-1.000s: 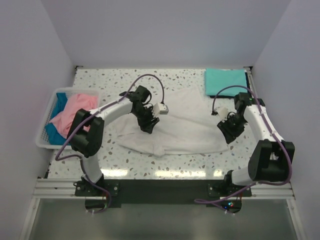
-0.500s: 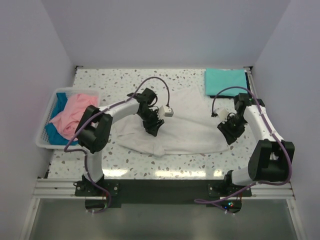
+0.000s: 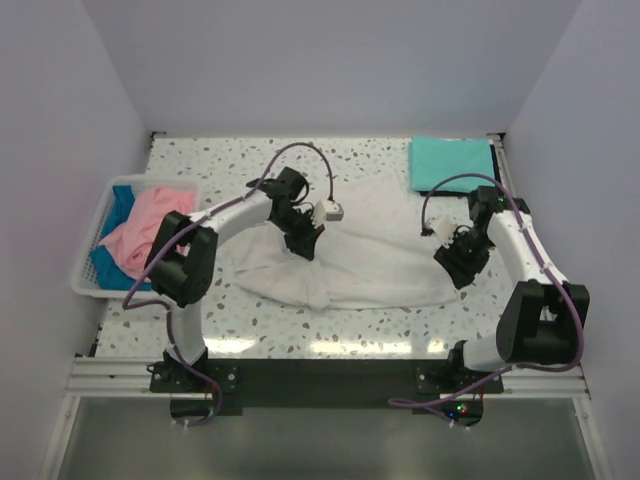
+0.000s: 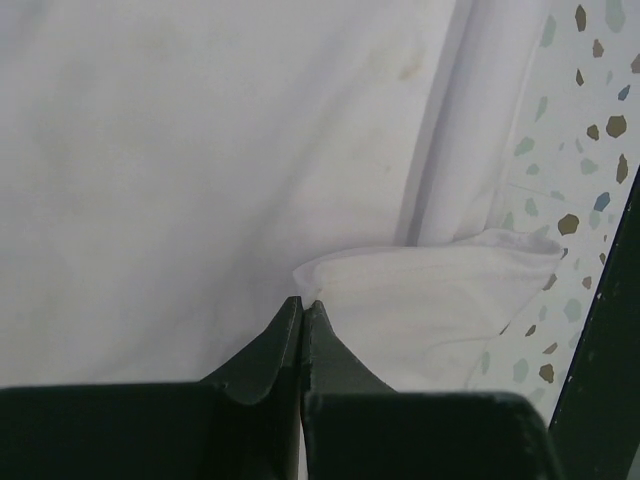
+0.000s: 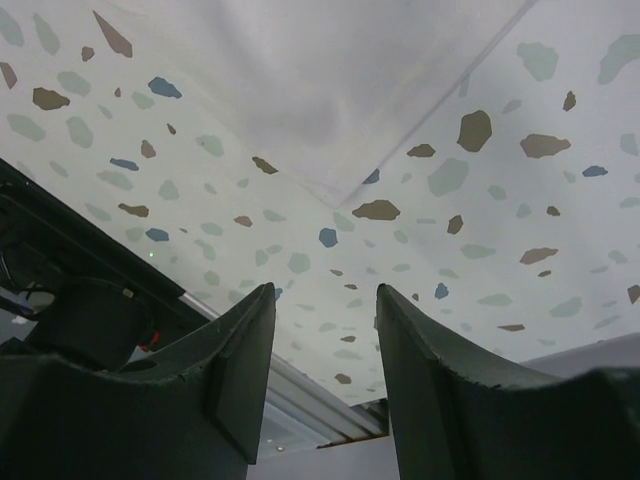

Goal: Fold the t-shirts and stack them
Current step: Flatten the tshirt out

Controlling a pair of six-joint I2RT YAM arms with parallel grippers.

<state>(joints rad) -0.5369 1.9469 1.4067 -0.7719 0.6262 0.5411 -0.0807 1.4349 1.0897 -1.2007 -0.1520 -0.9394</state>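
The white t-shirt [image 3: 375, 250] lies spread across the middle of the table. My left gripper [image 3: 303, 243] is low over its left part. In the left wrist view the jaws [image 4: 303, 303] are shut, with the corner of a raised white flap [image 4: 430, 300] pinched at their tips. My right gripper [image 3: 457, 268] is open and empty beside the shirt's right end. In the right wrist view [image 5: 325, 300] the shirt's corner [image 5: 330, 100] lies just beyond the fingers. A folded teal t-shirt [image 3: 450, 163] lies at the back right. The pink t-shirt [image 3: 145, 225] and blue t-shirt [image 3: 105, 268] lie in the basket.
The white lattice basket [image 3: 83, 285] stands at the table's left edge. Walls close the table in at the back and on both sides. A black rail runs along the near edge by the arm bases.
My left gripper swung a little right, then drew back towards the far side over the white shirt, and the shirt's left edge stayed where it was. The right gripper has hardly moved.
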